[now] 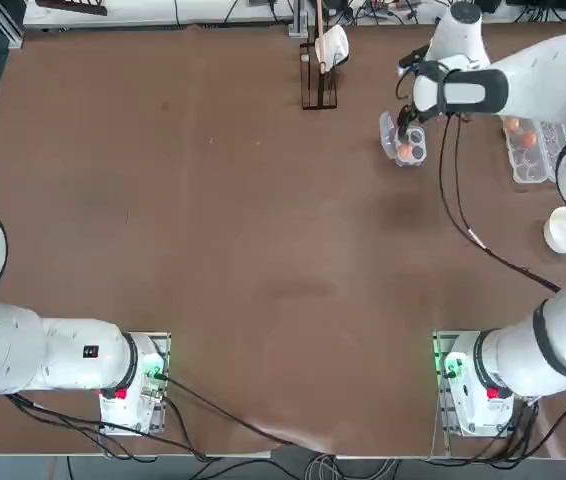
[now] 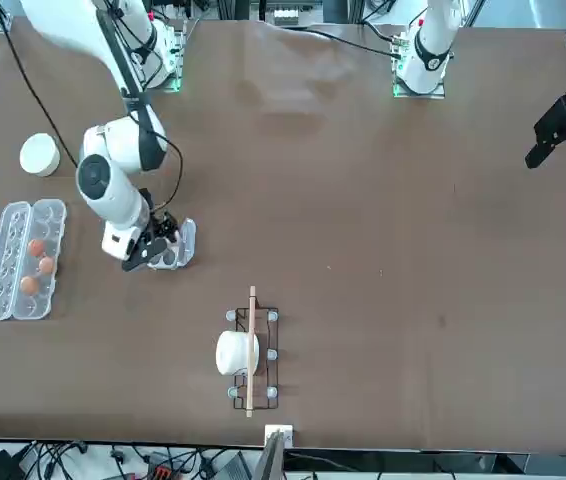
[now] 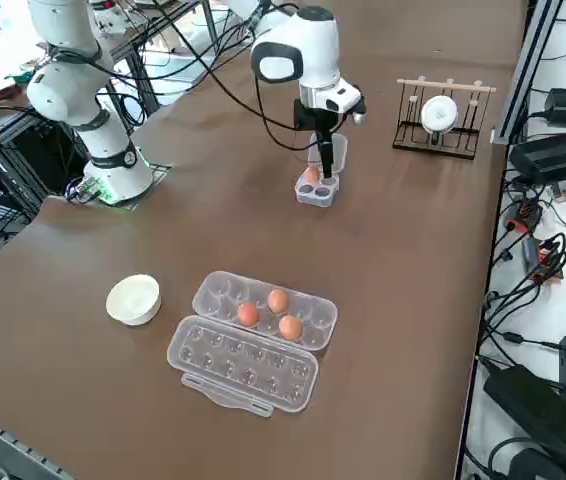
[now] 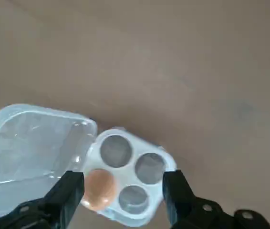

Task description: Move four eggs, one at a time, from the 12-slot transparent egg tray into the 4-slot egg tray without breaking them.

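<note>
The 4-slot egg tray (image 4: 116, 150) lies with its lid flap (image 4: 35, 143) open beside it and holds one brown-orange egg (image 4: 98, 187) in a cup; its other three cups are bare. My right gripper (image 4: 123, 179) hangs open just above this tray (image 3: 315, 193), its fingers (image 4: 70, 191) apart on either side of the cups and holding nothing. The egg (image 3: 309, 175) sits below the fingers. The 12-slot transparent egg tray (image 3: 213, 290) lies open near the table's right side with three eggs (image 3: 277, 300) in two rows.
A white bowl (image 3: 133, 298) stands beside the long tray (image 1: 528, 160). A wooden rack (image 1: 319, 75) with a white cup stands at the table's far edge. Black cables hang from my right arm over the table.
</note>
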Available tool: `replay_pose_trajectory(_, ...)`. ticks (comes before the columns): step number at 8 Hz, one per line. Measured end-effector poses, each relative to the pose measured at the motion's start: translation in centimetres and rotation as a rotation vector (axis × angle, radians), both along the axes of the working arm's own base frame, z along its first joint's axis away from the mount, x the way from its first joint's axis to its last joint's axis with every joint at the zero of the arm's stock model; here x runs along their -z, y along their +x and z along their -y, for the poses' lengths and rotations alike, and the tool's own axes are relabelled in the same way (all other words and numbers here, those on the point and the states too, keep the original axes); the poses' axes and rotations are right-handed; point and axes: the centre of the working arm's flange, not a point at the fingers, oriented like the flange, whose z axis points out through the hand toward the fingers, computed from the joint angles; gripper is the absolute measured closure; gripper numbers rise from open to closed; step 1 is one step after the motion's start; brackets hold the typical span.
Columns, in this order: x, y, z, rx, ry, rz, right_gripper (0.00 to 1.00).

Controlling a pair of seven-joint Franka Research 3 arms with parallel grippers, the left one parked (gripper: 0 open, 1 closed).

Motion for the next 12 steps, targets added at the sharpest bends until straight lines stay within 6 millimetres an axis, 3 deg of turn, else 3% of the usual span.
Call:
replay_pose_trajectory(1,-2.1,1.0,2.7,-0.022,-0.006,-0.002,0.00)
replay_pose_trajectory(3,-6.4,2.9,10.1,-0.127,-0.020,-0.025,0.00)
replay_pose_trajectory(5,-8.2,3.8,16.8,-0.289,-0.035,-0.017,0.00)
replay_pose_trajectory(8,-6.6,4.2,24.7,-0.620,-0.068,-0.047,0.00)
replay_pose_trajectory(11,-1.8,5.1,31.5,-0.822,-0.051,-0.091,0.00)
replay_pose_trajectory(12,-0.2,5.1,32.9,-0.867,-0.040,-0.104,0.00)
